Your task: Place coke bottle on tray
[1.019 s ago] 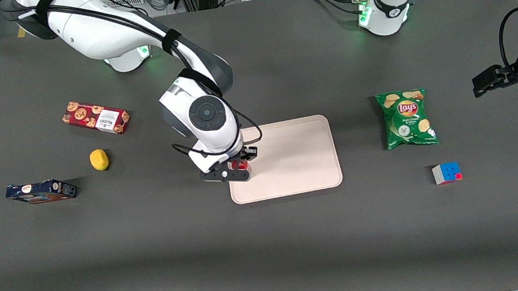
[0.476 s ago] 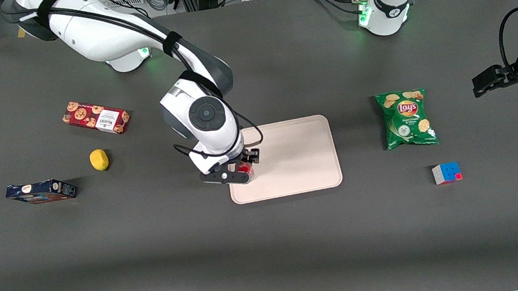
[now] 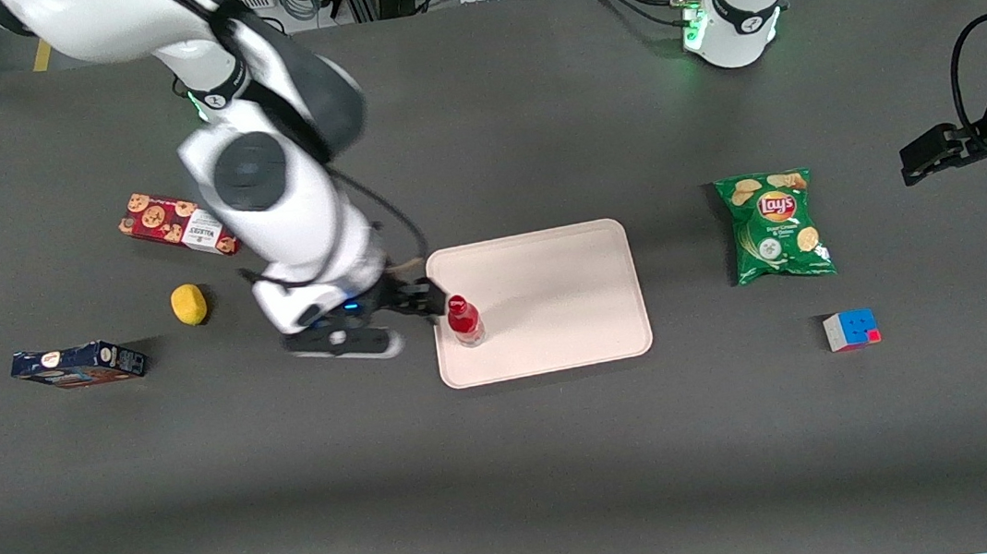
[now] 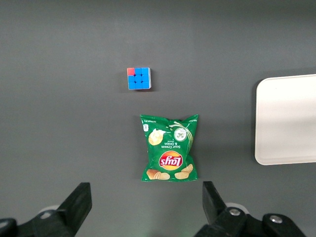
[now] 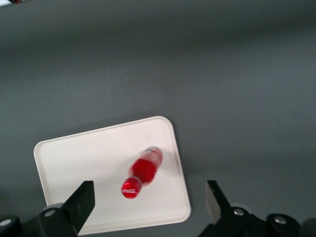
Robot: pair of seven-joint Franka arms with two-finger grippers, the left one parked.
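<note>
The coke bottle (image 3: 464, 319) is a small red bottle with a red cap. It stands upright on the pale pinkish-beige tray (image 3: 552, 298), near the tray's corner that is toward the working arm's end and nearer the front camera. My right gripper (image 3: 411, 303) is open and empty, raised above the table just off that end of the tray, apart from the bottle. In the right wrist view the bottle (image 5: 143, 170) shows from above on the tray (image 5: 84, 158), between the spread fingers of the gripper (image 5: 149, 202). The tray's edge also shows in the left wrist view (image 4: 289, 118).
A red cookie box (image 3: 182, 223), a yellow lemon-like object (image 3: 189, 304) and a dark blue box (image 3: 78, 364) lie toward the working arm's end. A green Lay's chip bag (image 3: 774, 225) and a puzzle cube (image 3: 852, 329) lie toward the parked arm's end.
My gripper has let go of the bottle, which now stands alone on the tray. The arm has lifted and drawn back toward the working arm's end.
</note>
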